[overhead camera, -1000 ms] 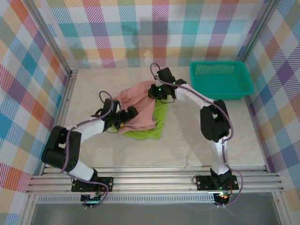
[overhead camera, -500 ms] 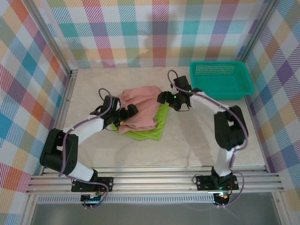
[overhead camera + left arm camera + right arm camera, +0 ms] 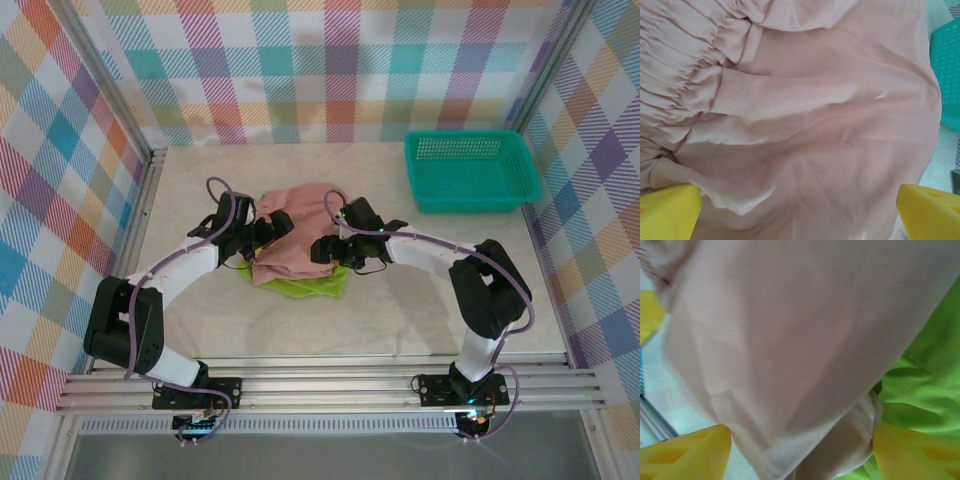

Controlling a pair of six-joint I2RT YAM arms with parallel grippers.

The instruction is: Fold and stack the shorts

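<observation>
Pink shorts [image 3: 295,235] are lying on top of green shorts [image 3: 312,287] near the middle of the table [image 3: 420,310]. The 2 pairs are touching. From above, the green shorts are peeking out from under the pink shorts at 5 and 6 o'clock.

The left gripper [image 3: 268,232] is sitting at the 9 o'clock edge of the pink shorts. Its jaws are standing wide apart and are pinching nothing. In the left wrist view its yellow fingers [image 3: 665,212] are showing at 7 and 5 o'clock, with pink cloth spreading between them. The bunched-up waist is showing at 10 o'clock in that view.

The right gripper [image 3: 325,250] is sitting at the 4 o'clock edge of the pink shorts. Its jaws are also standing apart and are gripping nothing. In the right wrist view a pink hem is hanging loose between its 2 fingers, and green cloth is showing at 3 o'clock.

A teal basket [image 3: 415,178] is sitting at 2 o'clock from the shorts, well apart from them.
</observation>
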